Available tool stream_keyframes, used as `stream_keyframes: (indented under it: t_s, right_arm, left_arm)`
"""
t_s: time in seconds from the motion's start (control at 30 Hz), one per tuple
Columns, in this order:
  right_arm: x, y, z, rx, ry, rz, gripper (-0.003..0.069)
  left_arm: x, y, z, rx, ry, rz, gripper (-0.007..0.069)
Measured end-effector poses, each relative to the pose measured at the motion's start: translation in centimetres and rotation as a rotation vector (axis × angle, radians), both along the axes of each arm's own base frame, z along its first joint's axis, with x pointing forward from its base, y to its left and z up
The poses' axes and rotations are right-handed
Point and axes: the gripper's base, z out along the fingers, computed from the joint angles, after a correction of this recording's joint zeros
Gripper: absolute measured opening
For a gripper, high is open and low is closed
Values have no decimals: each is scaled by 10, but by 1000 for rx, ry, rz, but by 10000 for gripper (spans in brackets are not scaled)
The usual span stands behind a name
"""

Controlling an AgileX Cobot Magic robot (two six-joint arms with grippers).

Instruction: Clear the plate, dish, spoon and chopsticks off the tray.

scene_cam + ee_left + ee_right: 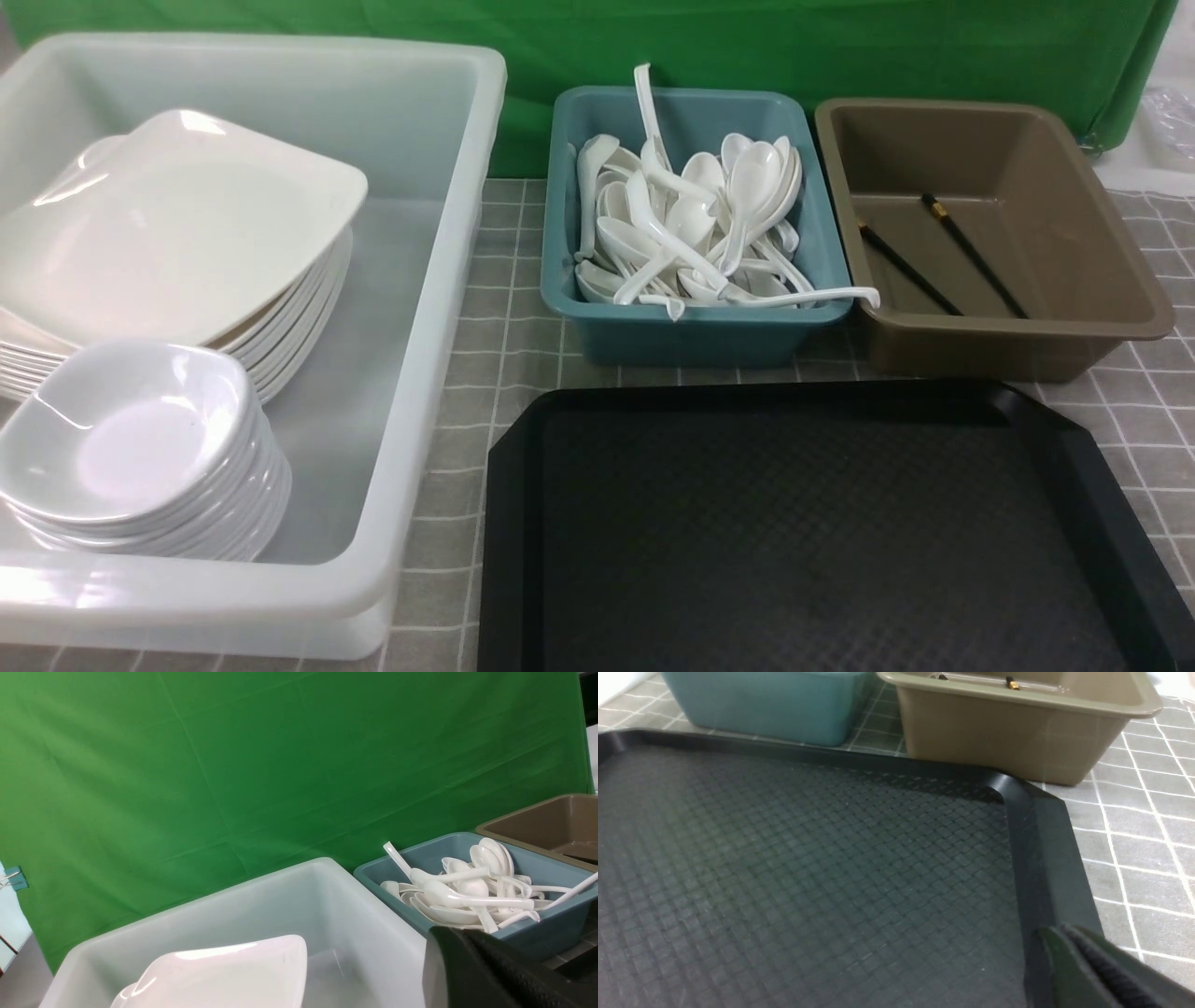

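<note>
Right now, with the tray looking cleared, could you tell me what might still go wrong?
One spoon lies across the teal bin's front rim, its handle poking out toward the brown bin; a nudge could tip it out. The plate stack leans tilted in the white tub and might slide. The right gripper hovers low over the tray's rim and could catch it.

Black textured tray (822,523), teal bin (691,327), brown bin (990,345).

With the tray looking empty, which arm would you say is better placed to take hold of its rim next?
Right, probably. Its wrist view sits low over the tray at its far right corner, by the brown bin; the left wrist view faces the white tub instead.
</note>
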Motion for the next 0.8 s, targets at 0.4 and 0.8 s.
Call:
stream_keyframes:
  t_s: [0.4, 0.8]
  right_arm:
    - [0, 0, 0, 8, 1, -3, 78]
    - [0, 0, 0, 9, 2, -3, 91]
  left_arm:
    - [3, 5, -4, -14, 9, 64, 9]
    - [14, 20, -103, -265, 142, 272, 9]
